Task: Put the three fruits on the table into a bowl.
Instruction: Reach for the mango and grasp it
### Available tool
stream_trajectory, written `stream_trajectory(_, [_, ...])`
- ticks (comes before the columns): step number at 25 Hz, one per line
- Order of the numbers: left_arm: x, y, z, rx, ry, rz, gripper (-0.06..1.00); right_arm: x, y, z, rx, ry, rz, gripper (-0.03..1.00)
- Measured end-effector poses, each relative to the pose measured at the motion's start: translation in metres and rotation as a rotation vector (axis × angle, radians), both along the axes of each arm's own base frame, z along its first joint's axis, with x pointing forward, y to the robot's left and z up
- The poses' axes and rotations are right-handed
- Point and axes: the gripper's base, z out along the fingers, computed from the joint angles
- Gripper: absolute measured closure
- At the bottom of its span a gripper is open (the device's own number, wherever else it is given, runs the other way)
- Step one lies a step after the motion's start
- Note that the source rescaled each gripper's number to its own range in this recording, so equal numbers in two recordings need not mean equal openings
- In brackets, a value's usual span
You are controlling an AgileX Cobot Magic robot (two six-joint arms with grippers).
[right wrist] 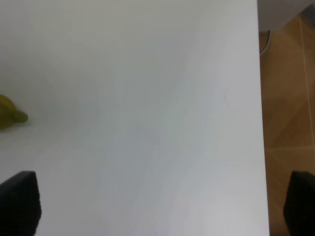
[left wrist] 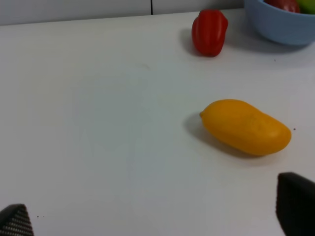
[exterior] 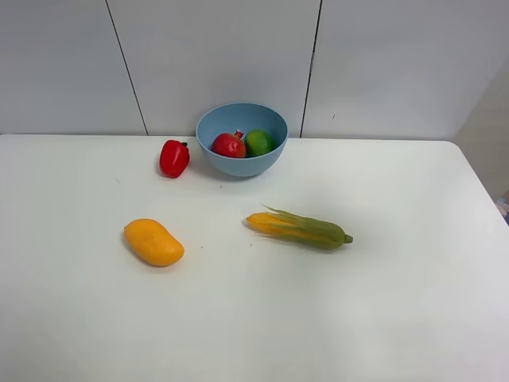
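The orange-yellow mango [exterior: 153, 242] lies on the white table [exterior: 398, 302] at the front left; it also shows in the left wrist view [left wrist: 245, 127]. The light-blue bowl [exterior: 242, 121] stands at the back centre and holds the dark-red pomegranate [exterior: 229, 145] and the green lime [exterior: 258, 142]. My left gripper [left wrist: 155, 219] is open and empty, above the table a short way from the mango, not touching it. My right gripper [right wrist: 160, 204] is open and empty over the table's right part. Neither gripper shows in the exterior high view.
A red bell pepper [exterior: 174, 157] stands just left of the bowl and shows in the left wrist view [left wrist: 209, 32]. A corn cob [exterior: 301, 228] lies at the table's middle. The table's right edge [right wrist: 258, 123] borders wooden floor [right wrist: 288, 98].
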Motion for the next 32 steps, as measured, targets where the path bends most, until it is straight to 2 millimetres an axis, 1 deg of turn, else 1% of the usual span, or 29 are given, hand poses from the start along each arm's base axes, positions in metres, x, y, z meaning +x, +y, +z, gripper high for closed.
stream_trajectory(3, [0.000,0.000,0.000,0.000,0.000,0.000,-0.06,-0.053,0.002,-0.007,0.001,-0.147,0.005,-0.03])
stream_trajectory(6, [0.000,0.000,0.000,0.000,0.000,0.000,-0.06,-0.098,0.004,-0.019,-0.005,-0.298,0.007,-0.03])
stream_trajectory(10, [0.000,0.000,0.000,0.000,0.000,0.000,-0.06,-0.142,0.005,-0.040,-0.018,-0.434,0.005,-0.03])
stream_trajectory(13, [0.000,0.000,0.000,0.000,0.000,0.000,-0.06,-0.161,0.005,-0.058,-0.023,-0.505,0.004,-0.03])
stream_trajectory(17, [0.000,0.000,0.000,0.000,0.000,0.000,-0.06,-0.169,0.006,-0.085,-0.020,-0.529,0.006,-0.03])
stream_trajectory(21, [0.000,0.000,0.000,0.000,0.000,0.000,-0.06,-0.161,0.009,-0.106,0.021,-0.471,0.021,-0.03])
stream_trajectory(23, [0.000,0.000,0.000,0.000,0.000,0.000,-0.06,-0.160,0.010,-0.109,0.036,-0.462,0.027,-0.03])
stream_trajectory(32, [0.000,0.000,0.000,0.000,0.000,0.000,-0.06,-0.159,0.010,-0.110,0.048,-0.466,0.016,-0.03])
